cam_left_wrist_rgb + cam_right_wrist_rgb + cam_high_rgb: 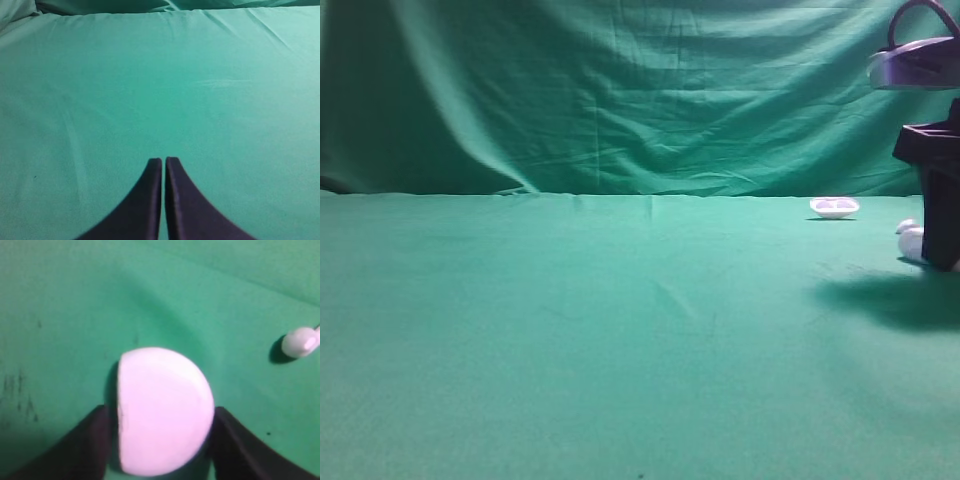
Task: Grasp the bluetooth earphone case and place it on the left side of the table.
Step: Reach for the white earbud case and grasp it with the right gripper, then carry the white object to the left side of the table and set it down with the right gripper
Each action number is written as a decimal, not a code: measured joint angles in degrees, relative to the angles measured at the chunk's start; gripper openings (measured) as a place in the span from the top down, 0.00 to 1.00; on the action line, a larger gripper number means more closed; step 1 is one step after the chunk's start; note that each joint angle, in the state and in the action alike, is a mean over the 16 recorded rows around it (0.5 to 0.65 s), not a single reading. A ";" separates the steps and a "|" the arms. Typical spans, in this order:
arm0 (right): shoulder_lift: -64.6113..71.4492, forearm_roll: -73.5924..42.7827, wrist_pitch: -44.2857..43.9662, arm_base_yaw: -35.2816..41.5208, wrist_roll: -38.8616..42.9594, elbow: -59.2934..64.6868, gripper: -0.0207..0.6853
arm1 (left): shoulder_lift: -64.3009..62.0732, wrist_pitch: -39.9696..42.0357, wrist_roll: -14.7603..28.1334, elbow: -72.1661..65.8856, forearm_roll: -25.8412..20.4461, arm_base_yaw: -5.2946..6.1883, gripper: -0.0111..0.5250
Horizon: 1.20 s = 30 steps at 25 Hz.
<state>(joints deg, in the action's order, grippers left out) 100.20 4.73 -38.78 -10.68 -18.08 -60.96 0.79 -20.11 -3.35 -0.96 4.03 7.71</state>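
The bluetooth earphone case [162, 410], a smooth white rounded case, lies on the green table [620, 330] at the far right; in the high view only its white end [912, 244] shows beside the dark arm. My right gripper [160, 412] reaches down over it, with one dark finger [235, 445] against each of its sides. The case still rests on the cloth. My left gripper [163, 160] hangs shut and empty over bare green cloth, and is out of the high view.
A small shallow white dish [834, 207] sits at the back right. A tiny white blob [299, 342] lies on the cloth just behind the case. Green drapery [620, 90] hangs behind the table. The right arm's body [930, 150] stands at the right edge.
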 joint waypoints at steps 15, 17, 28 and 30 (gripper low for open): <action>6.48 6.66 -4.88 -18.94 -0.26 -29.68 0.53 | 0.00 0.00 0.00 0.00 0.00 0.00 0.98; 9.64 6.81 -3.71 -22.76 -0.35 -33.63 0.53 | 0.00 0.00 0.00 0.00 0.00 0.00 0.98; 31.70 6.91 0.49 -36.27 -1.85 -53.64 0.53 | 0.00 0.00 0.00 0.00 0.00 0.00 0.98; 34.63 6.89 1.30 -37.29 -2.17 -55.88 0.53 | 0.00 0.00 0.00 0.00 0.00 0.00 0.98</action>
<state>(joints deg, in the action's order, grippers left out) 134.83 11.62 -37.48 -47.97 -20.25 -116.84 0.79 -20.11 -3.35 -0.96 4.03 7.71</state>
